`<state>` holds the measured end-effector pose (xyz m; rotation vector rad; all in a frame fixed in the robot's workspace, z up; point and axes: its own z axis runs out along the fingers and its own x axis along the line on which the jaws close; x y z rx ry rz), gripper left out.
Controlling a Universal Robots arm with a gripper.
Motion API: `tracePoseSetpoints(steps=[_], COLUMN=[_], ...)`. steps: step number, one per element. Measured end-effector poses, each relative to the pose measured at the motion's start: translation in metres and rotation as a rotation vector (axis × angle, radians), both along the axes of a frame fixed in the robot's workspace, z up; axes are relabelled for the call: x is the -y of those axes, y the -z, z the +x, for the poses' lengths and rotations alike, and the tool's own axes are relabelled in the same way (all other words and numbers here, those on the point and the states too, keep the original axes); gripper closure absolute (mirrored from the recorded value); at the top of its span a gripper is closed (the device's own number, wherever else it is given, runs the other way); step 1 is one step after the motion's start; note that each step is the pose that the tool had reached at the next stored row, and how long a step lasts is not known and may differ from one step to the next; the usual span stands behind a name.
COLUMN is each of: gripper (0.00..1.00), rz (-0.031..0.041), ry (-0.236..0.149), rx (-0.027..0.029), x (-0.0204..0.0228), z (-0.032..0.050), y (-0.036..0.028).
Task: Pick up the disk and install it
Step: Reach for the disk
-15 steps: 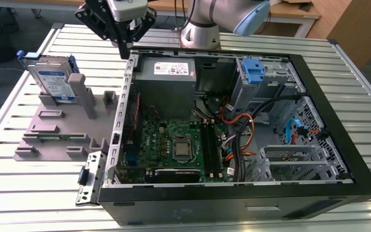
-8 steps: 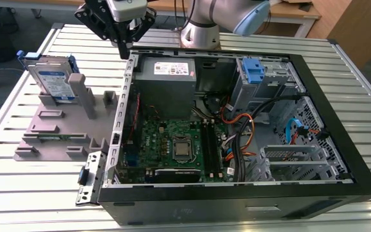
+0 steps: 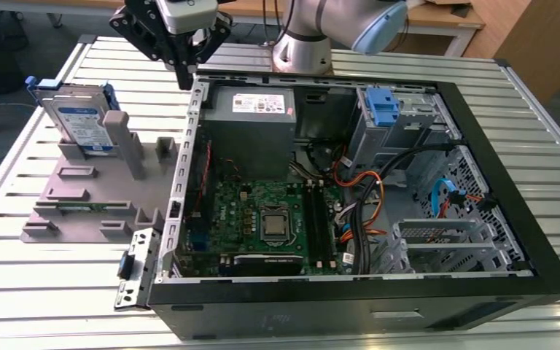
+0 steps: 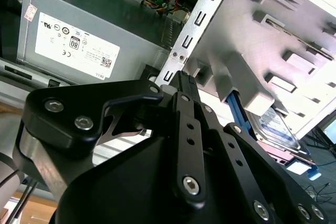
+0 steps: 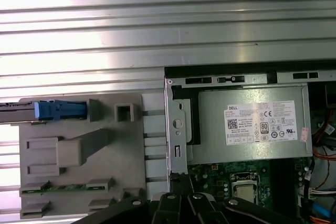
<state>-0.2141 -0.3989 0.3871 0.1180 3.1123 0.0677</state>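
The disk (image 3: 81, 120) is a silver-grey drive with a white-and-blue label and blue side rails. It stands on edge in the grey fixture (image 3: 85, 191) at the exterior view's left. In the first wrist view the disk (image 5: 56, 109) shows edge-on. In the second wrist view the disk (image 4: 275, 129) sits behind the fixture's blocks. My gripper (image 3: 184, 73) hangs above the gap between fixture and open computer case (image 3: 358, 300), to the right of the disk and apart from it. Its fingers look shut on nothing in both wrist views: gripper (image 4: 184, 80), gripper (image 5: 181, 181).
The case lies open on a slatted metal table (image 3: 27, 262). Inside are a grey power-supply box (image 3: 251, 106), a green motherboard (image 3: 260, 219), loose cables (image 3: 363, 189) and a tall blue clip (image 3: 382, 109) in the drive bay. The arm's base (image 3: 305, 51) stands behind the case.
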Motion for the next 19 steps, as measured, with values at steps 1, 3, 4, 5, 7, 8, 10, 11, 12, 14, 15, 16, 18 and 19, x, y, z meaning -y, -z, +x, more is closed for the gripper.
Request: tracePoseSetpoints(steps=[1, 3, 4, 5, 7, 8, 10, 11, 12, 14, 15, 16, 18, 19], gripper=[0.89, 0.89, 0.89, 0.89, 0.89, 0.89, 0.89, 0.89, 0.89, 0.89, 0.89, 0.89, 0.89, 0.89], rz=[-0.0001, 0.0000, -0.0001, 0.0000, -0.0001, -0.0001, -0.0001, 0.0000, -0.0001, -0.0001, -0.0001, -0.0001, -0.0001, -0.0001], ry=[0.000, 0.000, 0.000, 0.000, 0.000, 0.000, 0.000, 0.000, 0.000, 0.000, 0.000, 0.000, 0.000, 0.000], rx=[-0.0001, 0.0000, -0.0001, 0.0000, -0.0001, 0.0000, 0.0000, 0.0000, 0.0000, -0.0001, 0.0000, -0.0001, -0.0001, -0.0001], x=[0.0000, 0.0000, 0.0000, 0.0000, 0.0000, 0.0000, 0.0000, 0.0000, 0.0000, 0.0000, 0.0000, 0.0000, 0.0000, 0.0000], z=[0.0000, -0.0002, -0.0002, -0.0002, -0.0002, -0.0002, -0.0004, -0.0008, -0.0015, -0.0035, -0.0049, -0.0066, -0.0100, -0.0117], y=[0.0000, 0.0000, 0.0000, 0.0000, 0.0000, 0.0000, 0.0001, 0.0001, 0.0002, 0.0006, 0.0009, 0.0011, 0.0017, 0.0020])
